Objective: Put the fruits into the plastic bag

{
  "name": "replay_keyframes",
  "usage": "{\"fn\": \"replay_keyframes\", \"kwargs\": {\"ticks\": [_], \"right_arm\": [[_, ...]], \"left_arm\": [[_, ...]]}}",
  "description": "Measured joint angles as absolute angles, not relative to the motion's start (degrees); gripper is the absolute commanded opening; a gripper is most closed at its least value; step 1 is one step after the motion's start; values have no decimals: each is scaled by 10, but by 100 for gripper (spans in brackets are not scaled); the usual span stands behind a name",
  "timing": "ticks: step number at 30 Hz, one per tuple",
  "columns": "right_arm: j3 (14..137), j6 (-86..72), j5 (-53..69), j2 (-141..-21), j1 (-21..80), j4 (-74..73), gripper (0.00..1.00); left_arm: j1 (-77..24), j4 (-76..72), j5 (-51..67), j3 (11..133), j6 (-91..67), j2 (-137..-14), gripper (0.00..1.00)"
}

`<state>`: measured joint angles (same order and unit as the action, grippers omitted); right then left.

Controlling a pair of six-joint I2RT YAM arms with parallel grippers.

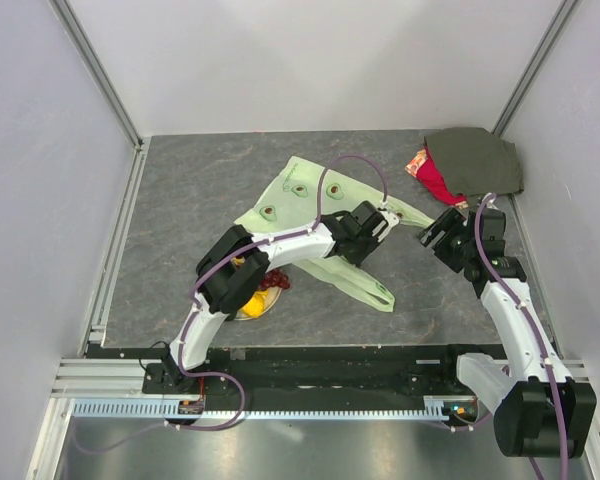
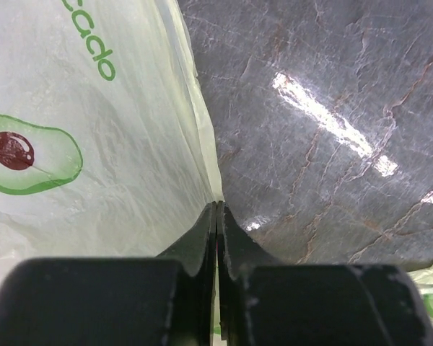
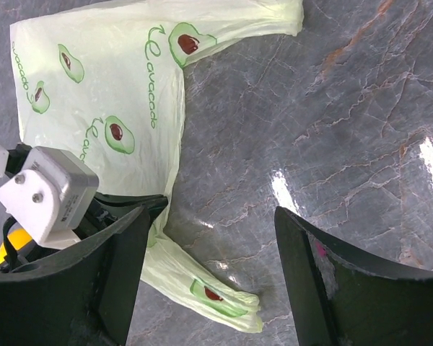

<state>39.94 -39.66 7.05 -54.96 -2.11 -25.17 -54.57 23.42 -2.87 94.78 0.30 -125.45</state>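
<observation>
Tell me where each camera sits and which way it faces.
Top external: above and behind the arm bases, looking down on the grey stone-patterned table; both arms show, left hand and right hand included.
Left wrist: on the left arm, looking along its shut fingers at the pale green translucent plastic bag with avocado prints, pinched at its edge.
Right wrist: on the right arm, facing down at the table between its open fingers.
Shared: all three see the bag; the right wrist view catches the left arm's white wrist housing.
</observation>
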Motion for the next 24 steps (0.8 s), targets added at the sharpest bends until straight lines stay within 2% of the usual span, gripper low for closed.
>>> {"fn": "replay_keyframes", "kwargs": {"ticks": [9,18,24], "right_arm": [[398,-385,112,-569,-21,-232,79],[372,-379,173,-549,-21,-188,77],[354,-380,185,-543,-21,-180,75]], "left_arm": [[-533,233,3,947,-15,-1241,2],[-488,195,110,928,-121,-1101,2],[-453,161,169,912,-186,-1067,2]]}}
